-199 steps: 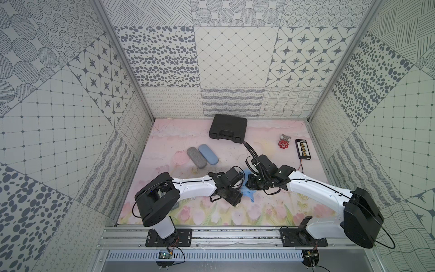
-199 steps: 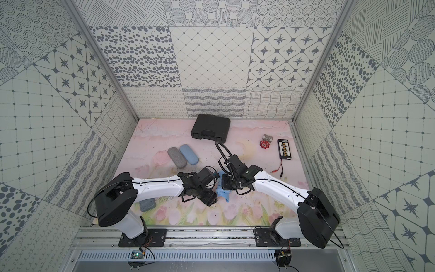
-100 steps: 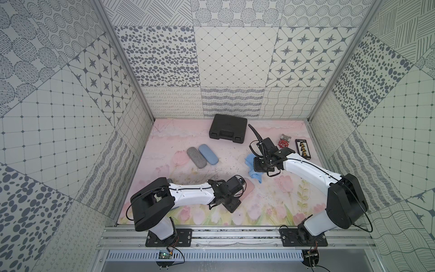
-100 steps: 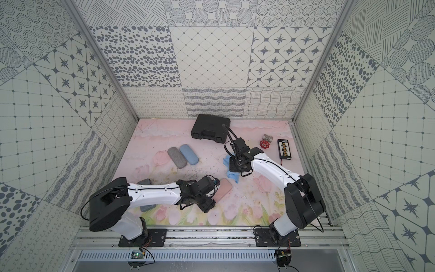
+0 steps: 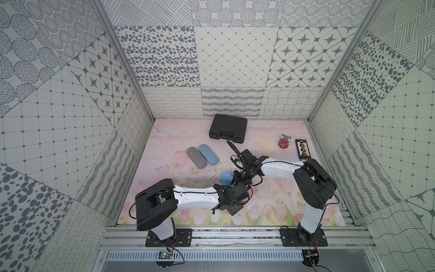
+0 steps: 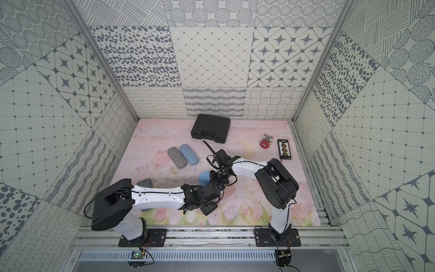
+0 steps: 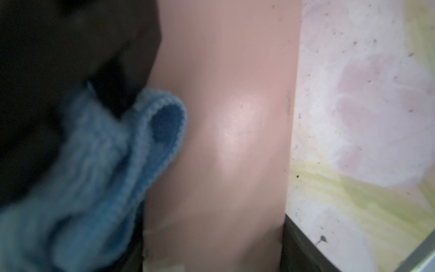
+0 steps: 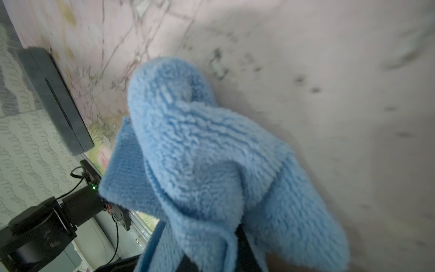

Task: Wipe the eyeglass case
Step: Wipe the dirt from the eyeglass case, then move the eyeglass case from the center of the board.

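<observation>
We are steadying the pink eyeglass case [image 7: 223, 141] with the left end effector [image 6: 217, 189]. Its fingers [image 7: 299, 242] are sitting against the case's long sides, so we are judging it clamped across the width. The case is lying flat near the middle of the desk [image 6: 259, 207], a little toward the front edge, and is mostly hidden under the left wrist in both top views. The right end effector [image 5: 239, 177] is pressed together on a bunched blue cloth [image 8: 211, 153], and most of that cloth is bulging toward the desk's left edge, off the case. In the left wrist view one folded hem is overlapping a long side of the case. We cannot tell whether it is pressing down or only brushing.

We are judging the wipe to be under way. To do it well, we are aiming to lay the thick part of the cloth, not the hem, flat on the lid. We are also planning long strokes along the case's length, away from the left fingers. Light downward pressure is enough, since the smooth lid is likely to slip in a sideways clamp. The right fingertips are riding close to the lid, so cloth should be sitting between them and it.
</observation>
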Motion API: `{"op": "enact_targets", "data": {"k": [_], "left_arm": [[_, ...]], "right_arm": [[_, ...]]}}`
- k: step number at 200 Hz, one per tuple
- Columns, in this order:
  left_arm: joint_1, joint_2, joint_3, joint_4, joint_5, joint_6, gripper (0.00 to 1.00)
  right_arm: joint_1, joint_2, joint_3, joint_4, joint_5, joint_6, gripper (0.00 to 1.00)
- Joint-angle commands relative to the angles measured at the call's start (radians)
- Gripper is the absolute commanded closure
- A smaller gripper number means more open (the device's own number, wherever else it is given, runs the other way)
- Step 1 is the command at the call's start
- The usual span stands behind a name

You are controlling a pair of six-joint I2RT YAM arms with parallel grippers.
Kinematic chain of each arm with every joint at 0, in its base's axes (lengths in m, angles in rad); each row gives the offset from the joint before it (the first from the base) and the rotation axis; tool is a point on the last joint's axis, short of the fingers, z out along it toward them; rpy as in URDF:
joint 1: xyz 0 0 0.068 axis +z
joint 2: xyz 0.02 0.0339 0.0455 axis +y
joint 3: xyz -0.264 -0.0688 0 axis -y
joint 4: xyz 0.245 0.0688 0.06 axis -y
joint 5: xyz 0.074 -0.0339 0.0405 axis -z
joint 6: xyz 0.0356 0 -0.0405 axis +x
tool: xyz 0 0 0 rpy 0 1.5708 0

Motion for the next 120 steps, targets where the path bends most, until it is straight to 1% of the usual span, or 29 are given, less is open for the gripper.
{"op": "enact_targets", "data": {"k": [1, 19, 27, 38, 59, 72, 85, 95, 120], "left_arm": [[0.024, 0.028, -0.003, -0.052, -0.139, -0.081, 1.0], [0.051, 0.025, -0.012, -0.054, -0.108, -0.116, 1.0], [0.063, 0.025, -0.013, -0.054, -0.091, -0.125, 1.0], [0.071, 0.03, -0.003, -0.051, -0.06, -0.129, 1.0], [0.074, 0.062, 0.052, -0.068, 0.018, -0.154, 1.0], [0.073, 0.092, 0.116, -0.093, 0.067, -0.189, 1.0], [0.075, 0.124, 0.182, -0.114, 0.109, -0.23, 0.95], [0.078, 0.157, 0.244, -0.147, 0.135, -0.269, 0.88], [0.083, 0.261, 0.4, -0.183, 0.21, -0.362, 0.75]], "right_arm": [[-0.15, -0.088, -0.128, -0.196, 0.078, -0.112, 1.0], [-0.247, -0.15, -0.161, -0.273, 0.157, -0.186, 1.0], [-0.283, -0.176, -0.168, -0.277, 0.156, -0.182, 1.0], [-0.302, -0.214, -0.159, -0.275, 0.161, -0.172, 1.0], [-0.313, -0.289, -0.09, -0.336, 0.331, -0.136, 1.0], [-0.34, -0.342, -0.052, -0.363, 0.392, -0.119, 1.0], [-0.384, -0.386, -0.024, -0.378, 0.424, -0.117, 1.0], [-0.421, -0.411, -0.01, -0.385, 0.432, -0.123, 1.0], [-0.501, -0.452, -0.005, -0.391, 0.415, -0.132, 1.0]]}}
